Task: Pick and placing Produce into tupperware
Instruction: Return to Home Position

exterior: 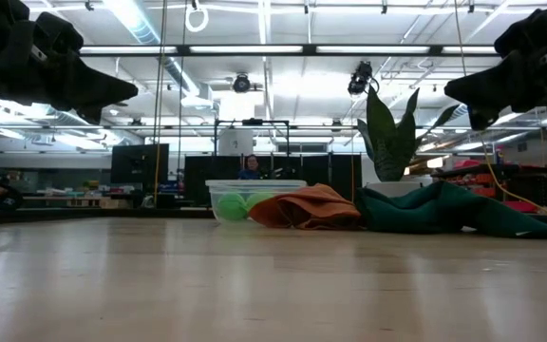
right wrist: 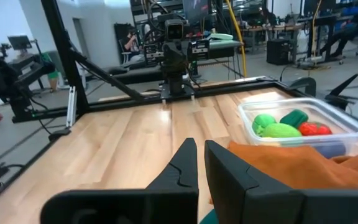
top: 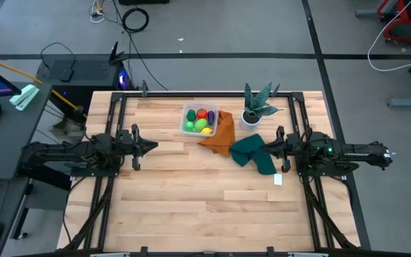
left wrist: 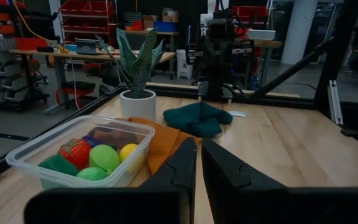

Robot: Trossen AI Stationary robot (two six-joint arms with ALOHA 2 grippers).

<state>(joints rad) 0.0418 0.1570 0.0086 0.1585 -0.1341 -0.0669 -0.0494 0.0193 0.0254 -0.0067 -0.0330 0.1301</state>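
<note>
The left gripper (top: 150, 146) and right gripper (top: 268, 148) are hovering, fingers pressed together and empty, at the left and right of the table (top: 191, 207), while the produce (top: 201, 121) is sitting inside the tupperware (top: 184, 114) at the far side.

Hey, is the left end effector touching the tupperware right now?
Apart. The high view shows a stretch of bare table between the left end effector and the tupperware.
</note>
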